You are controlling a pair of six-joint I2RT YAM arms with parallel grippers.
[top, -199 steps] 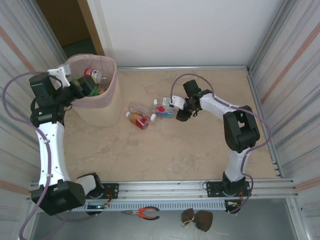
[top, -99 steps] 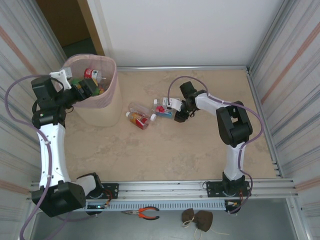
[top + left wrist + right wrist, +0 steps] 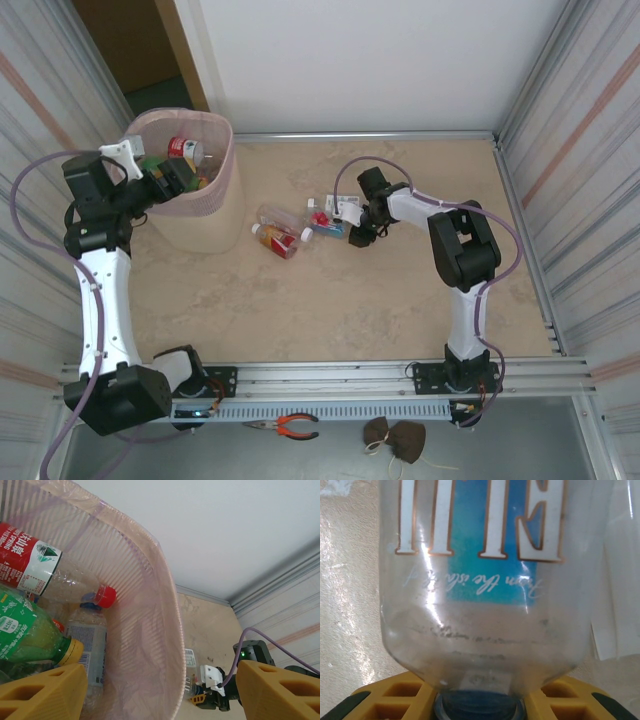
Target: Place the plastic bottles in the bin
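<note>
My right gripper (image 3: pixel 352 224) is closed on the blue-label bottle (image 3: pixel 480 580). In the wrist cam my yellow pads (image 3: pixel 385 697) sit tight on both sides of its thin neck end, and the fat body sticks straight out in front of me. That bottle lies flat on the table (image 3: pixel 350 300), well apart from the bin (image 3: pixel 205 225), on my right-arm side of it. Its long way runs about in line w/ the way to the bin, w/ the neck end on the side far from the bin, where I hold it. So I think the lift has to carry it across toward the bin, and my right arm is the near one for that. A clear bottle (image 3: pixel 272 216) and a red-label bottle (image 3: pixel 280 241) lie between this one and the bin. My left gripper (image 3: pixel 160 690) is wide open w/ nothing in it, up at the bin rim over a green bottle (image 3: pixel 30 637) and others inside. Hard to see: the label letters are cut off at the top, the bottle's far end is out of the pic, and I can't tell what the small red and white bits beside it are.
</note>
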